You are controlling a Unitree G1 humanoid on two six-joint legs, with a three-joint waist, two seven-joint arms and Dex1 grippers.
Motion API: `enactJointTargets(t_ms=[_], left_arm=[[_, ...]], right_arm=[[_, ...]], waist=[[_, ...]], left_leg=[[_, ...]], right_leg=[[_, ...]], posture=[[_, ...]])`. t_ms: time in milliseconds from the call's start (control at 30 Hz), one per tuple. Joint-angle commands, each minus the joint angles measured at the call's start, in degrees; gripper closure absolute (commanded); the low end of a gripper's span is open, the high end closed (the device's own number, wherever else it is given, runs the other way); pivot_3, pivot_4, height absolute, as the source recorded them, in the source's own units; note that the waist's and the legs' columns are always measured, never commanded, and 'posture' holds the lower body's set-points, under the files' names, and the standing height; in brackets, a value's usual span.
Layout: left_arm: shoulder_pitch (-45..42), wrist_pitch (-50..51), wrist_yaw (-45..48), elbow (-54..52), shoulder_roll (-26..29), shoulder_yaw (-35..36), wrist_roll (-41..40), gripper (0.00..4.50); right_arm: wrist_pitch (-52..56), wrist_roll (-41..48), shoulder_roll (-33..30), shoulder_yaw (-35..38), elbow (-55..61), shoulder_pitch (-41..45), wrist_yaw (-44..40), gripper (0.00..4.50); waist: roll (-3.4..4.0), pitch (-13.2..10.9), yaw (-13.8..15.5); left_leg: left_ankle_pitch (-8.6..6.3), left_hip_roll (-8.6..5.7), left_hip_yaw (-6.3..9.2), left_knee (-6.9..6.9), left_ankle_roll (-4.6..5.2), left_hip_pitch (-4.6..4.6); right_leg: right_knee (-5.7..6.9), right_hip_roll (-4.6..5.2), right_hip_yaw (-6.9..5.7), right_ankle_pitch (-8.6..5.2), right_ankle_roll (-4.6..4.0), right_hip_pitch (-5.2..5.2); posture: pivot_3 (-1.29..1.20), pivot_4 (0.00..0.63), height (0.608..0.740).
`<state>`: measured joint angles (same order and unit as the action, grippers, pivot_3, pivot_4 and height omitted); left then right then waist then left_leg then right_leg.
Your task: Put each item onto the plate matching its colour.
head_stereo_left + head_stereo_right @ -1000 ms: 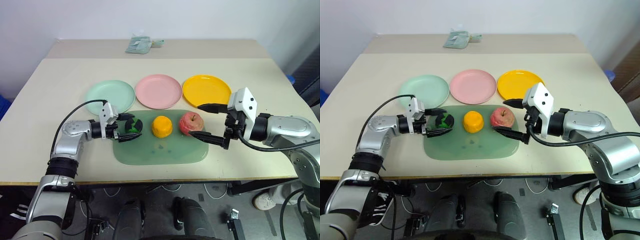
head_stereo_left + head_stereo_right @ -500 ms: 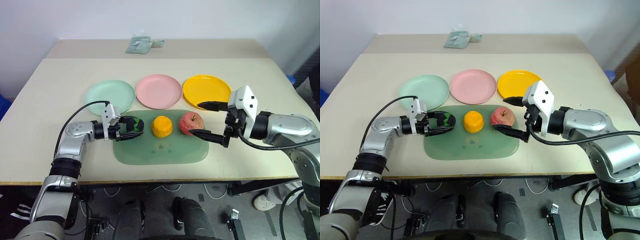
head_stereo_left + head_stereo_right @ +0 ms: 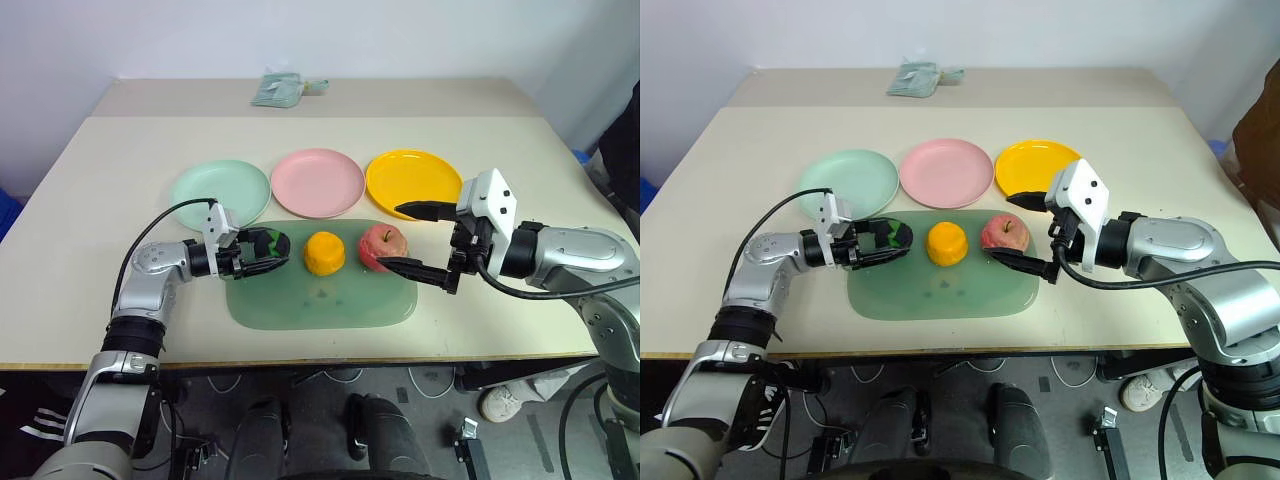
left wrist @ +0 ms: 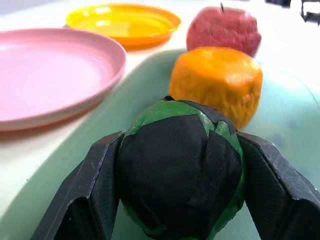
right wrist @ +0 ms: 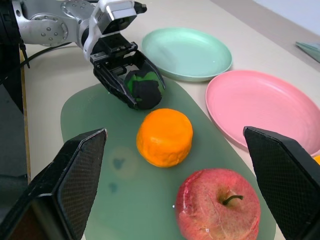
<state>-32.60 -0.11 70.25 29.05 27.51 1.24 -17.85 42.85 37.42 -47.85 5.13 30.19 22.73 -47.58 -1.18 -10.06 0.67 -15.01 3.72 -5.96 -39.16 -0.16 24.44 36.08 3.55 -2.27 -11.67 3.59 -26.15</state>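
My left gripper [image 3: 268, 250] is shut on the dark green-and-black round item [image 4: 180, 170], holding it over the left end of the pale green mat [image 3: 320, 295]. The orange fruit [image 3: 324, 253] sits mid-mat, with the pinkish-red apple [image 3: 378, 246] to its right. My right gripper [image 3: 392, 238] hangs open at the apple's right side, a finger reaching past it front and back without touching. Behind the mat, the mint green plate [image 3: 220, 187], pink plate [image 3: 318, 182] and yellow plate [image 3: 413, 182] stand in a row, all bare.
A folded grey-green cloth [image 3: 283, 90] lies at the back of the table. Bare tabletop [image 3: 90, 210] spreads left of the plates and in front of the mat. Part of a person [image 3: 1262, 130] shows at the far right edge.
My left gripper has closed its fingers on the green-and-black item, which stays over the mat's left end. The right arm and the other items have not moved.
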Motion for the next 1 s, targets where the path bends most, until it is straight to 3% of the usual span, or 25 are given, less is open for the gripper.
enactJointTargets(t_ms=[33,267,433,800,933,1000], left_arm=[[-5.3,-3.2,-7.9,1.8,-1.1,5.7,-1.8,1.23],[-13.9,-6.3,-24.8,13.6,-2.4,11.0,0.8,1.23],[-16.0,-8.6,-33.7,21.0,-2.0,11.1,4.3,1.23],[-17.8,-10.1,-40.5,27.8,-3.1,11.8,5.6,1.23],[-18.0,-10.8,-41.1,27.6,-2.8,11.8,6.2,0.02],[-17.9,-11.6,-41.0,27.1,-2.8,11.4,6.6,0.02]], right_arm=[[-1.4,0.6,0.5,1.7,1.0,1.6,0.6,0.00],[-4.1,-1.8,10.4,0.7,-5.1,9.8,9.8,0.00],[-8.1,-10.9,17.5,-5.1,-11.6,14.2,16.9,0.00],[-9.7,-14.3,21.7,-9.8,-11.2,14.6,14.9,0.00],[-9.7,-14.8,20.9,-9.9,-10.9,13.7,13.8,0.00],[-9.6,-14.8,20.8,-9.7,-10.9,13.5,13.5,0.00]], waist=[[-0.01,0.0,0.1],[-0.04,0.0,-0.4],[-0.04,0.0,-0.3],[-0.04,0.0,-0.1],[-0.04,0.0,-0.1],[-0.04,0.0,-0.1]], left_leg=[[0.00,0.00,0.01,0.00,0.00,0.00],[0.00,-0.01,-0.01,0.00,0.01,-0.03],[0.00,0.01,-0.04,0.03,0.01,-0.01],[0.00,-0.01,-0.07,0.02,0.01,0.05],[0.00,0.00,-0.06,0.02,0.01,0.04],[0.00,0.00,-0.07,0.02,0.01,0.04]], right_leg=[[0.00,0.00,0.00,0.00,0.00,0.00],[0.01,-0.03,0.00,0.11,0.20,0.03],[0.04,-0.05,-0.03,0.12,0.21,-0.03],[0.03,-0.01,-0.03,0.13,0.22,-0.03],[0.04,-0.02,-0.04,0.13,0.22,-0.05],[0.04,-0.02,-0.04,0.13,0.22,-0.05]], posture=[[0.00,0.150,0.740],[0.00,0.150,0.740],[0.00,0.150,0.740],[0.00,0.150,0.740],[0.00,0.150,0.740],[0.00,0.150,0.740]])
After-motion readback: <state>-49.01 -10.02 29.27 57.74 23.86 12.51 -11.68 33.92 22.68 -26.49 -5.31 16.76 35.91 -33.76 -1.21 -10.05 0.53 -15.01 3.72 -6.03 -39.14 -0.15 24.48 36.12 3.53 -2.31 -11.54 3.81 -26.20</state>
